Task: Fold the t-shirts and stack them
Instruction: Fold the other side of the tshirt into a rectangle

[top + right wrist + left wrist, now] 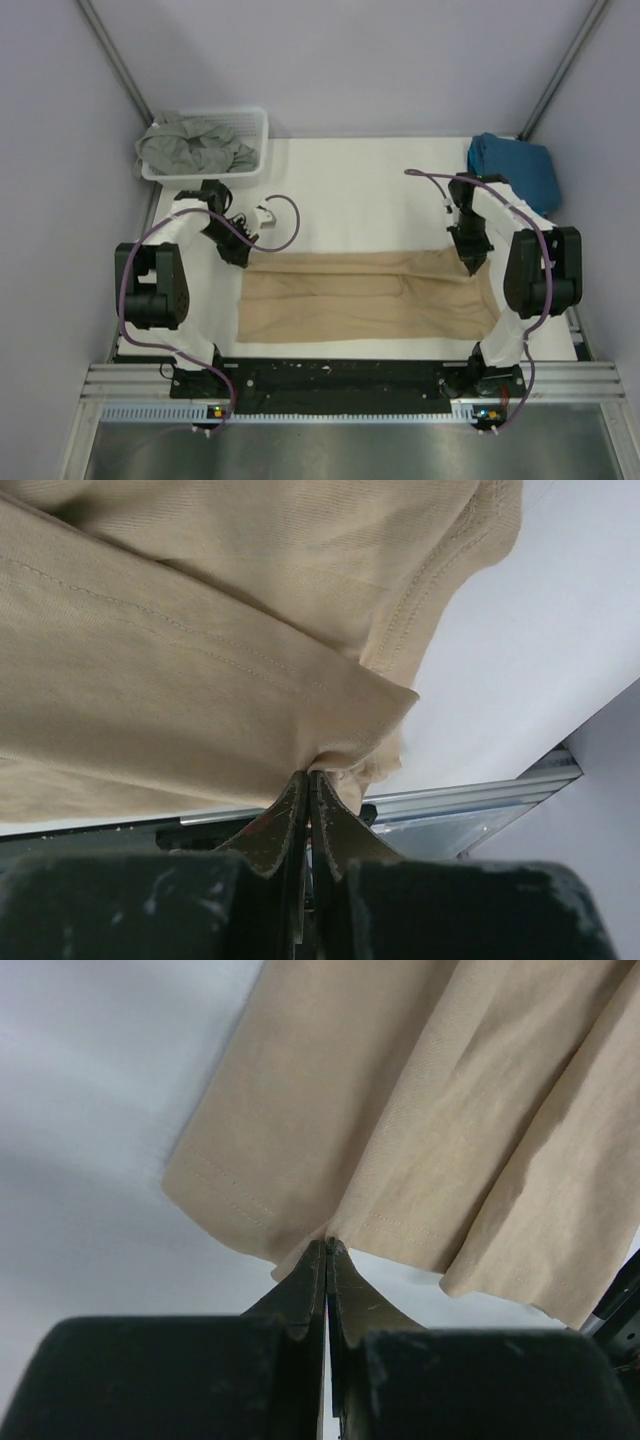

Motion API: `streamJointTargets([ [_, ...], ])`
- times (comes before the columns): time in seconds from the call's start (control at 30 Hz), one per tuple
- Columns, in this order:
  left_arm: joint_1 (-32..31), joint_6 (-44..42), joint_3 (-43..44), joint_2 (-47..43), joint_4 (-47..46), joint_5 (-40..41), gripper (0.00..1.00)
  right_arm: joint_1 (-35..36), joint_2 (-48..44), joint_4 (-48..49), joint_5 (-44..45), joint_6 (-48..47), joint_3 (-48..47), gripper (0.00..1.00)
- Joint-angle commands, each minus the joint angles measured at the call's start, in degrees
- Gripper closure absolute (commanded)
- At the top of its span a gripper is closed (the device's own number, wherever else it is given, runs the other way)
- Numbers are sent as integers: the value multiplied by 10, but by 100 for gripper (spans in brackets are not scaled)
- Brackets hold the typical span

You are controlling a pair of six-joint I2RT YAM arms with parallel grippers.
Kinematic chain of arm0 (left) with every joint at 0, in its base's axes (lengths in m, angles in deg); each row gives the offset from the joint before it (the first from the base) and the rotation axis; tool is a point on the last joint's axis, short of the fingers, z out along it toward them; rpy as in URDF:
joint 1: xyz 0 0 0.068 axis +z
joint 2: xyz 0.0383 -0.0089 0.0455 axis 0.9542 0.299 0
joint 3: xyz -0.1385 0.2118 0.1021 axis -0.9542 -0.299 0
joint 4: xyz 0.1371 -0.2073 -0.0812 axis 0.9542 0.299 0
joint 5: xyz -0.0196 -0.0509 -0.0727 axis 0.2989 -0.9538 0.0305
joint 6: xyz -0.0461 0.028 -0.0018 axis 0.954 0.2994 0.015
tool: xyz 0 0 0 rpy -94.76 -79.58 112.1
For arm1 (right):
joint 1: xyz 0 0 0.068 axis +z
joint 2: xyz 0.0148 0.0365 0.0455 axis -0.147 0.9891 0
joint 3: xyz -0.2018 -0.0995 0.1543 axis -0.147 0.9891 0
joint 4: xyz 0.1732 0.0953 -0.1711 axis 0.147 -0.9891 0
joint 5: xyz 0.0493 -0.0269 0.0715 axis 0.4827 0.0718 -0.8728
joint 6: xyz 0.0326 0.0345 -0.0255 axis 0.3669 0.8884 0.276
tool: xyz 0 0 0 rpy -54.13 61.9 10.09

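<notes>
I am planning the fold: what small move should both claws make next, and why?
The left claw and right claw are each shut on a far corner of the tan t-shirt. So probably lower them together a little and let go of that edge.

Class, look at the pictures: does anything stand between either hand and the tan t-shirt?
Nothing visible does. The left hand and right hand are each shut on an edge of the tan t-shirt.

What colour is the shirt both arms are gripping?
Plain tan, no pattern; the t-shirt shows best in the top external view.
</notes>
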Motion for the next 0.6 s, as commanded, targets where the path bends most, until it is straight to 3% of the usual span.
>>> streamJointTargets([
  [0.0,0,-18,-15,-14,11,4,100,6,16,-15,6,12,-17,100],
  [0.33,0,-30,-9,-18,45,28,100,6,66,-37,69,15,-44,100],
  [0.57,-7,-29,-41,-14,38,36,100,7,114,-40,54,9,-47,100],
])
